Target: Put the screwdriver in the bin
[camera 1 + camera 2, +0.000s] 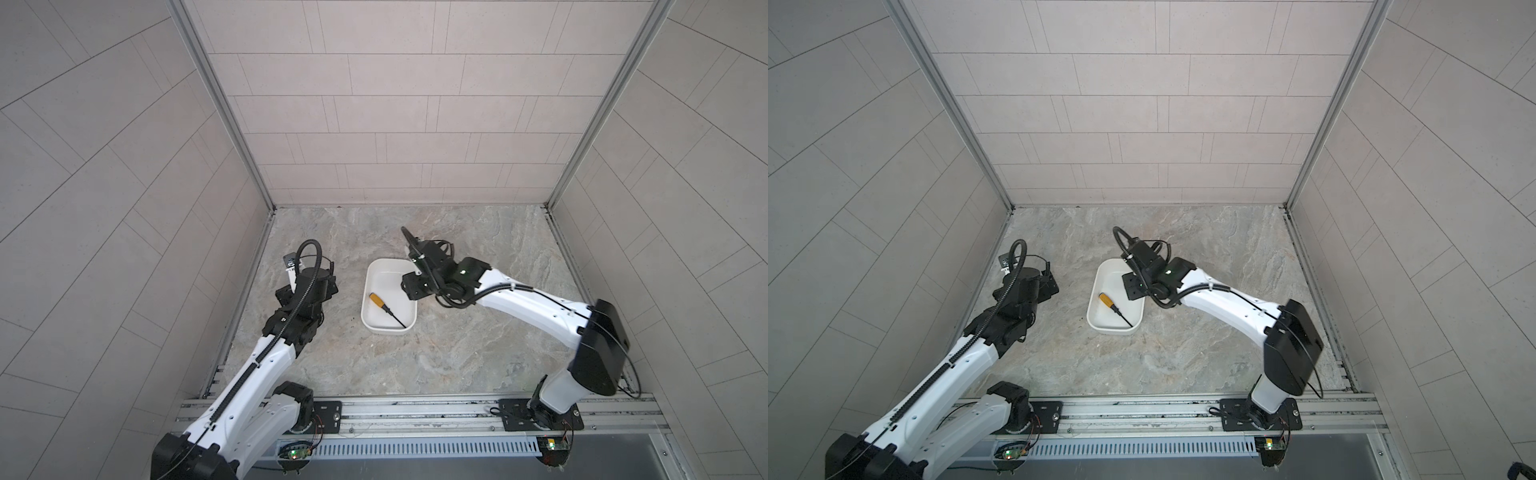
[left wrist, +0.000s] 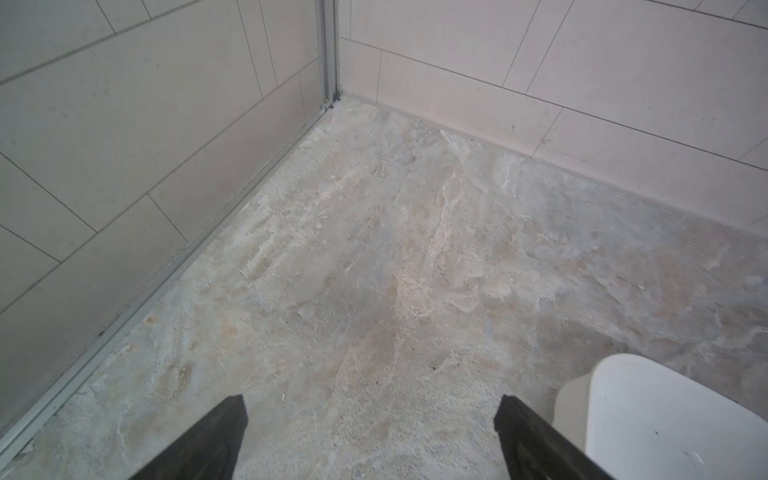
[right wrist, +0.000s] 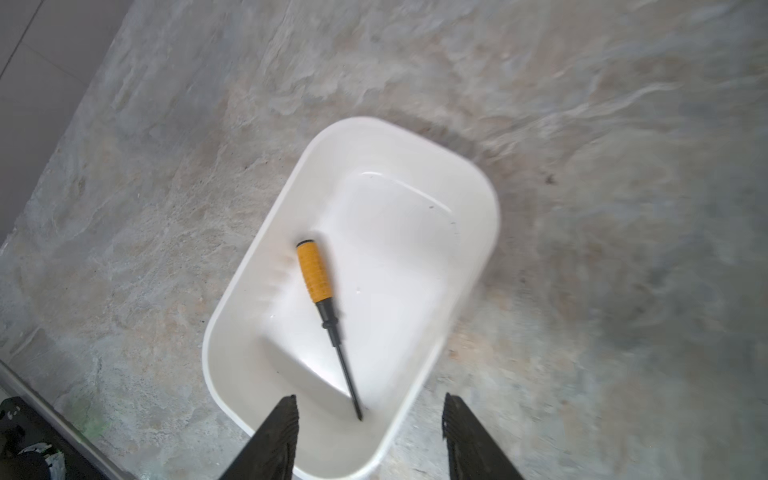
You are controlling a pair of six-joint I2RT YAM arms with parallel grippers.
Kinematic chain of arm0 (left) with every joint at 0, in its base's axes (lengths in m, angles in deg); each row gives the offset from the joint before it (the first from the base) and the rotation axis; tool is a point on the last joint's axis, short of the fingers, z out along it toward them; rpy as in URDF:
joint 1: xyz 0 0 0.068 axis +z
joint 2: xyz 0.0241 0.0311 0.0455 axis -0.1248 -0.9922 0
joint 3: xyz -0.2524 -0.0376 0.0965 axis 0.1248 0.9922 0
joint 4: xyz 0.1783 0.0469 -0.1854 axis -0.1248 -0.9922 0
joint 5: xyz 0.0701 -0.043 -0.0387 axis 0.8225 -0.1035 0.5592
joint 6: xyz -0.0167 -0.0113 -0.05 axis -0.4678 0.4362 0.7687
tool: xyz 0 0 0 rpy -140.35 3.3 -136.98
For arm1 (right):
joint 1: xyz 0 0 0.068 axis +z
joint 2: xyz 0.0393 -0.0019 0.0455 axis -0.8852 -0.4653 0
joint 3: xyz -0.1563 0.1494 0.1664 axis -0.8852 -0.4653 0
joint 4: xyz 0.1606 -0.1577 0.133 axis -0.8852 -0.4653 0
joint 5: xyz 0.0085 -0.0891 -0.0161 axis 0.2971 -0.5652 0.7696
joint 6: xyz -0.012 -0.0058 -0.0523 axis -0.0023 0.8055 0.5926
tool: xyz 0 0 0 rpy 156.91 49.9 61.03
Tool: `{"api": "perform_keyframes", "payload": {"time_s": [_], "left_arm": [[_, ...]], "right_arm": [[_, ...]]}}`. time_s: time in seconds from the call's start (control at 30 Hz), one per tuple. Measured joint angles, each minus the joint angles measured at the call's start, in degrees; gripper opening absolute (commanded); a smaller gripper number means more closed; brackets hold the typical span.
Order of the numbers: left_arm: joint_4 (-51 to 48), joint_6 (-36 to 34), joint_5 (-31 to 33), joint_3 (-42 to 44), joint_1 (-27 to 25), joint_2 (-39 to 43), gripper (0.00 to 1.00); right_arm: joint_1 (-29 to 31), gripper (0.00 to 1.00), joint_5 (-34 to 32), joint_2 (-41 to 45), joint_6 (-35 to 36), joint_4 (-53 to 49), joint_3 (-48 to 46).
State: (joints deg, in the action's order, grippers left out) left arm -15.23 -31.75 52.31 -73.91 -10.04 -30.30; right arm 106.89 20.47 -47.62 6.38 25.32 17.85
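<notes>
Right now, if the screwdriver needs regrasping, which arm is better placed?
Right. The right gripper hangs open over the bin, with the screwdriver lying inside below it. The left gripper, also open, points at the tabletop beside the bin.

Left arm [image 1: 266, 361]: rises from its base at the near edge of the worktop [image 1: 457, 353] and reaches forward along the left edge, with the wrist bent downward.
Left gripper [image 2: 370, 397]: aimed at the far-left corner of the worktop; fingers [image 2: 216, 440] are spread wide with nothing between them.
Right arm [image 1: 519, 303]: stands up from its base at the near edge. The elbow is raised toward the right edge and the white forearm slopes in toward the middle of the worktop.
Right gripper [image 3: 370, 397]: hangs over the middle of the worktop, pointing down; fingers [image 3: 274, 444] are parted, the gap is bare and they grasp nothing.
</notes>
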Motion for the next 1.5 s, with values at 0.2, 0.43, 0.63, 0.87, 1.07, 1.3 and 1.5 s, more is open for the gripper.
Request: {"api": "perform_keyframes", "payload": {"time_s": [0.2,0.43,0.63,0.87,1.07,1.3,1.5], "left_arm": [[24.9,-15.1,1.2,9.8,1.5,-7.8,1.00],[39.4,-21.9,-1.3,11.0,4.9,-20.8,1.00],[47.5,-23.3,-5.3,11.0,8.9,-28.2,1.00],[61.7,-22.5,-10.8,14.7,13.7,-36.1,1.00],[65.5,-22.7,-14.9,15.9,13.9,-39.4,1.00],[63.8,-22.9,-16.0,12.3,13.8,-39.4,1.00],[63.1,-23.0,-16.0,12.2,13.8,-39.4,1.00]], "right_arm": [[-8.4,0.82,-17.8,20.7,5.5,3.0,-18.1],[-21.9,0.89,-29.6,33.9,11.3,10.7,-37.1],[-23.8,0.90,-32.4,33.7,16.4,22.5,-43.4],[-25.3,0.89,-35.3,24.9,24.2,39.6,-50.6],[-29.2,0.89,-34.6,19.5,26.5,49.2,-50.9],[-33.6,0.89,-30.9,12.0,27.5,58.9,-51.4],[-35.9,0.88,-25.9,9.9,27.3,65.2,-53.0]]}}
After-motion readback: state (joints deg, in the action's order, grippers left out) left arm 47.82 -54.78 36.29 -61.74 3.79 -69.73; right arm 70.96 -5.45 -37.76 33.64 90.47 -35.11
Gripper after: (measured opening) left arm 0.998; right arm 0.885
